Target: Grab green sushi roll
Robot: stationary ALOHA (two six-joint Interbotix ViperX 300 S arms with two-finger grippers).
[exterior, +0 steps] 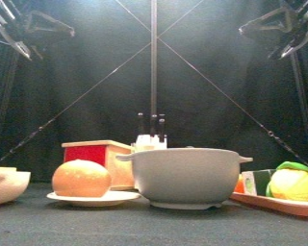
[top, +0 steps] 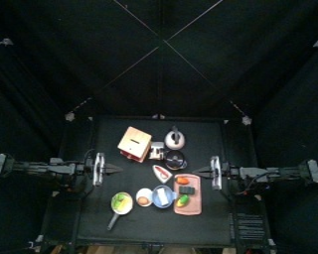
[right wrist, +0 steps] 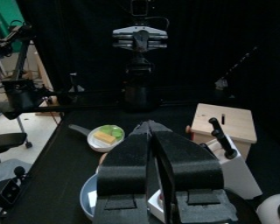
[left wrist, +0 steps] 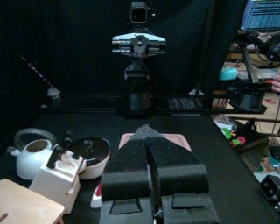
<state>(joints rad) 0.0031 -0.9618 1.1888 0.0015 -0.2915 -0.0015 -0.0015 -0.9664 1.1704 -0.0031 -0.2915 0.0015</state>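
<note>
Top view shows the left gripper [top: 106, 169] and right gripper [top: 206, 172] at the table's [top: 88, 230] opposite edges, with the green sushi roll [top: 183, 201] lying on the pink tray [top: 194, 183] between them, nearer the right. Wrist views alone show both pairs of jaws closed, gripping nothing.

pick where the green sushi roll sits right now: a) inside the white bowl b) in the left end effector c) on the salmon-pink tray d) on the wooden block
c: the top view shows the green sushi roll lying on the salmon-pink tray, with both arms parked at the table's sides, away from it.
</note>
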